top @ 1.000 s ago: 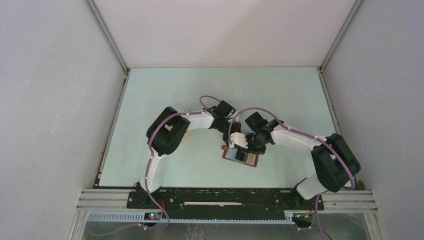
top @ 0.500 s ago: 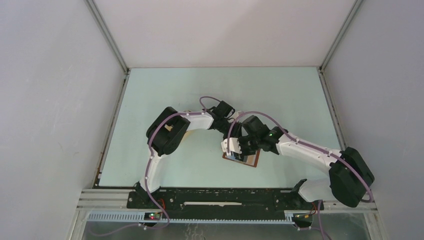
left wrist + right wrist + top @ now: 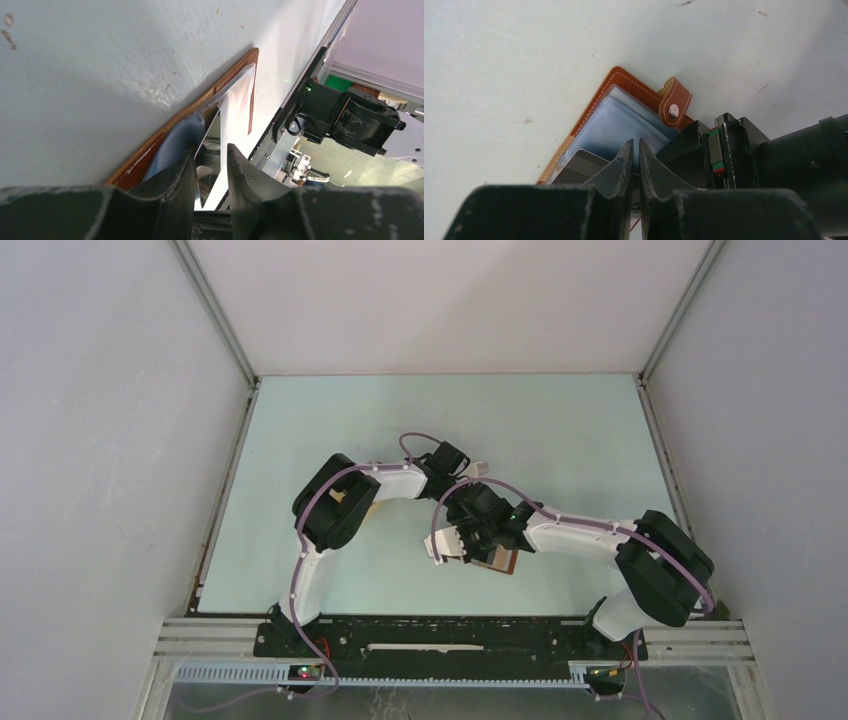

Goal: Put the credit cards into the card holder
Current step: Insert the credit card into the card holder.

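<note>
Green tabletop is bearing the opened card holder between my arms, my left gripper, jaws slightly apart, straddling a dark credit card while my right gripper, jaws almost together, is seemingly steadying the pockets, though whether it is pinching one I cannot tell.

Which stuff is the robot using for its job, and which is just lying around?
For the job: card holder, lying open; dark card at its pockets.
Just lying about: tan tray, mostly hidden under the left arm.
</note>
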You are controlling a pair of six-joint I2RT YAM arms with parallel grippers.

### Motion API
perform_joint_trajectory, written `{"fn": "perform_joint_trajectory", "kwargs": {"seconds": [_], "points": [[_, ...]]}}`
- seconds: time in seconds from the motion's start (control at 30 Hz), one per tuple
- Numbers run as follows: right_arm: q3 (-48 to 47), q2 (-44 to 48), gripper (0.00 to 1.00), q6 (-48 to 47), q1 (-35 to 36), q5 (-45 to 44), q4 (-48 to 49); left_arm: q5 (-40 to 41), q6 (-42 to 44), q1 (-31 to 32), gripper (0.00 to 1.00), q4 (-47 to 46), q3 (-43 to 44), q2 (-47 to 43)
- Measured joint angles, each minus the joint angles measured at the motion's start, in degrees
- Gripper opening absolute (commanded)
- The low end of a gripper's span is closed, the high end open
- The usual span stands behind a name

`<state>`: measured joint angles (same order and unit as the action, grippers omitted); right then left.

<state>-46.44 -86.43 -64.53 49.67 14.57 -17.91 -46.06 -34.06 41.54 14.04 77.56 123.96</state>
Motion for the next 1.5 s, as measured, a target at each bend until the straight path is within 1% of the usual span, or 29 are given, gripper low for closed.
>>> {"fn": "perform_joint_trajectory", "kwargs": {"seconds": [0.67,1.17,1.5], "points": [[0.0,-1.2,0.16,-7.6,0.0,-3.1,-3.9,-0.2,0.0,0.0,0.38,-0.1,0.0,0.0],[0.0,-1.1,0.15,-8.7,-1.3,-3.7,-7.5,-0.6,0.0,0.0,0.40,-0.3,0.0,0.0],[0.0,0.0,0.15,-8.9,-4.3,-2.6,-11.7,-0.7,0.0,0.0,0.41,-0.3,0.0,0.0]]}}
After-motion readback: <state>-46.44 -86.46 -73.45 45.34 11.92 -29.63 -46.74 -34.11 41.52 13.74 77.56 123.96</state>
